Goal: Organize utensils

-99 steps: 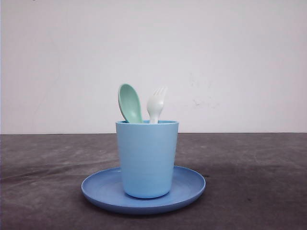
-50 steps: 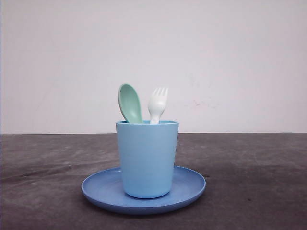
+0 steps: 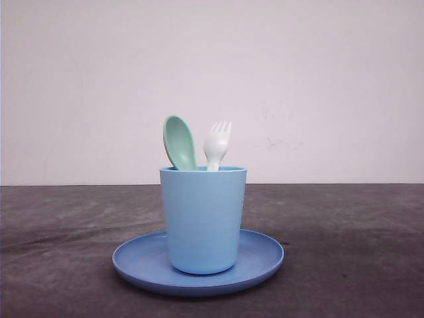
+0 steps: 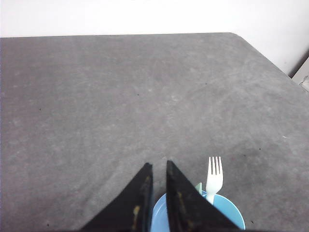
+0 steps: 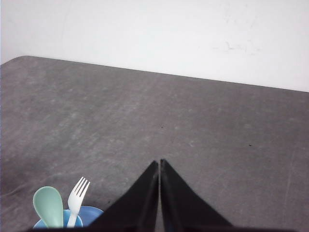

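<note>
pale plastic, both of them: the mint-green spoon [image 3: 179, 143] and the white fork [image 3: 216, 145] stand side by side, heads up, in the light blue cup [image 3: 203, 220], which sits on the round blue plate [image 3: 262, 260] on the dark grey desk [image 3: 351, 245]. the spoon leans toward the robot's left, the fork stands nearly upright just beside it; whether they touch inside the cup is hidden.

they look light and stiff, with smooth, probably slippery surfaces, so a pinch could let them twist or slide. the handles are down in the cup, so the exposed neck below each head is the likely place to take hold, pinching across the flat faces. the cup may be light enough to tip or drag if a utensil is pulled sideways, so a straight lift would suit better.

the left tool [image 4: 159, 166] hangs above the cup with its fingers fully shut, gripping nothing. the right tool [image 5: 159, 164] has its fingers pressed closed, also empty, with spoon and fork off to one side.
</note>
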Robot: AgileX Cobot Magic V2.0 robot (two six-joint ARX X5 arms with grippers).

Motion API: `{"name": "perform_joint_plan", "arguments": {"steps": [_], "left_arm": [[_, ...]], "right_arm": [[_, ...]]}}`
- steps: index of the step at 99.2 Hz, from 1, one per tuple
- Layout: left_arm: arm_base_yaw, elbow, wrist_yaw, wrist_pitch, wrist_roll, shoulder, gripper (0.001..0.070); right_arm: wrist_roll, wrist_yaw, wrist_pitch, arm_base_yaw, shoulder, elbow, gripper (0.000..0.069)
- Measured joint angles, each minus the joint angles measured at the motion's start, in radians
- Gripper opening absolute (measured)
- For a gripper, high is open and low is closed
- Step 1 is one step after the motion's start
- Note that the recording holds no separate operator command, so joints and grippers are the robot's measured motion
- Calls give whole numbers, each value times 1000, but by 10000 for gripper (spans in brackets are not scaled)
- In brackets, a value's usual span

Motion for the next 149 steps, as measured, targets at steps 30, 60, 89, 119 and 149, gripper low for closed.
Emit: {"name": "perform_joint_plan", "arguments": {"steps": [30, 60, 89, 119, 149], "left_arm": [[0, 0, 0, 0, 0, 0, 25], [23, 0, 0, 0, 58, -8, 25], [241, -37, 0, 55, 157, -44, 25], [508, -389, 0, 254, 169, -239, 25], [626, -780, 0, 323, 185, -520, 25]], "right_arm": [[0, 0, 0, 0, 0, 0, 4], [0, 0, 0, 0, 0, 0, 4], [0, 0, 0, 0, 0, 0, 4], [0, 0, 0, 0, 0, 0, 4], [0, 0, 0, 0, 0, 0, 4]]}}
